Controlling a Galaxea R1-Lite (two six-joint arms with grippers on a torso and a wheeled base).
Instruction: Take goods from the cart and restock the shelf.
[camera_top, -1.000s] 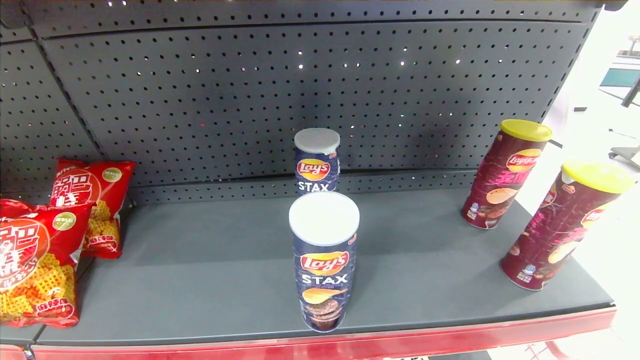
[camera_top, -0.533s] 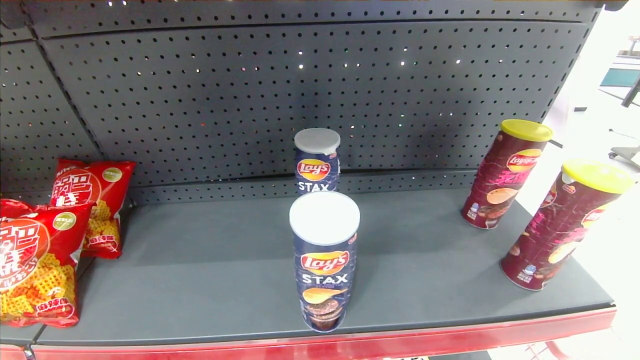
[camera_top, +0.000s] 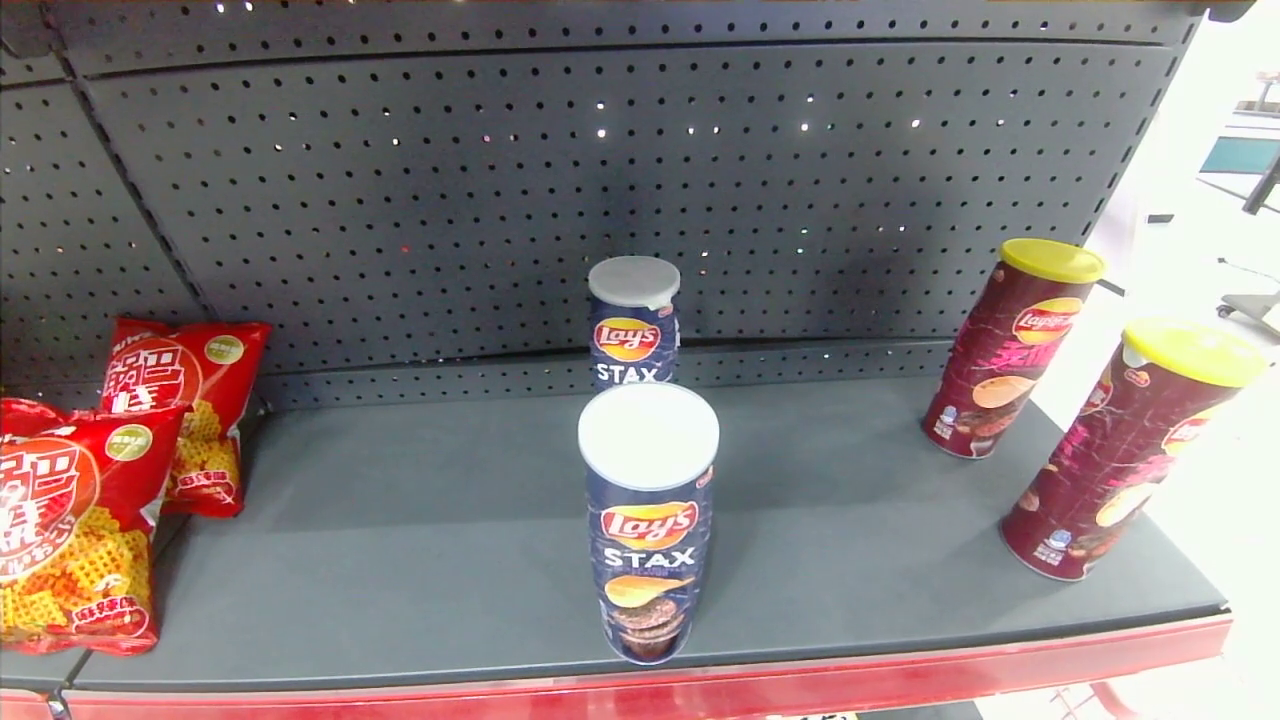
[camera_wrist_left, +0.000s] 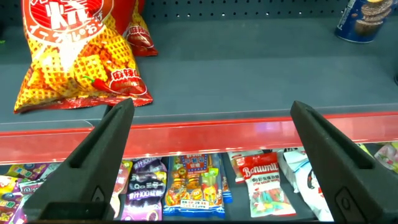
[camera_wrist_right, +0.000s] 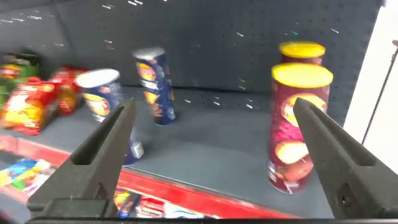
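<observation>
On the shelf (camera_top: 400, 540), head view: two blue cans (camera_top: 648, 520) stand centre, two maroon cans (camera_top: 1125, 450) right, red bags (camera_top: 70, 520) left. Left wrist view: left claw (camera_wrist_left: 212, 104) spread, empty, before the shelf's red edge. Right wrist view: right claw (camera_wrist_right: 214, 102) spread, empty, facing the cans.

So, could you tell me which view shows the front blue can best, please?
The head view: the front blue can stands whole and upright. The right wrist view hides its lower part; the left wrist view catches the rear can's base.
</observation>
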